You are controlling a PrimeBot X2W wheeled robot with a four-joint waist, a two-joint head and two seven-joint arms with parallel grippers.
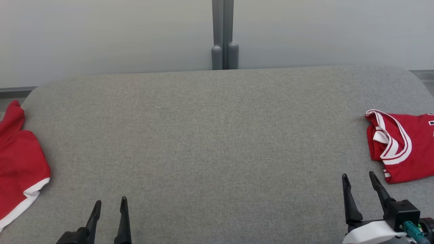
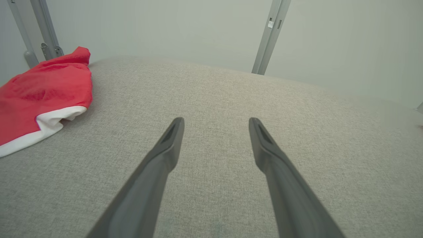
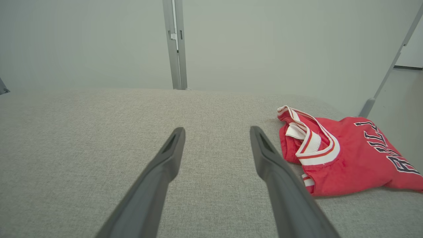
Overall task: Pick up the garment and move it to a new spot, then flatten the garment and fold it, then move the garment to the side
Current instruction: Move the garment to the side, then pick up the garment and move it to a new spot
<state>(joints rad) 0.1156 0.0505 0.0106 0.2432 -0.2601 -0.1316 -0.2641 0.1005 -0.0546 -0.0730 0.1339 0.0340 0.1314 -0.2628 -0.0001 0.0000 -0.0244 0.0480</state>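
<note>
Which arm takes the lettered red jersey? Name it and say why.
Right. The right fingers stand open close beside the jersey; the left fingers are far across the grey surface.

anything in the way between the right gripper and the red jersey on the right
Nothing visible: only bare grey surface lies between the open right gripper and the red jersey, just ahead to its right.
</note>
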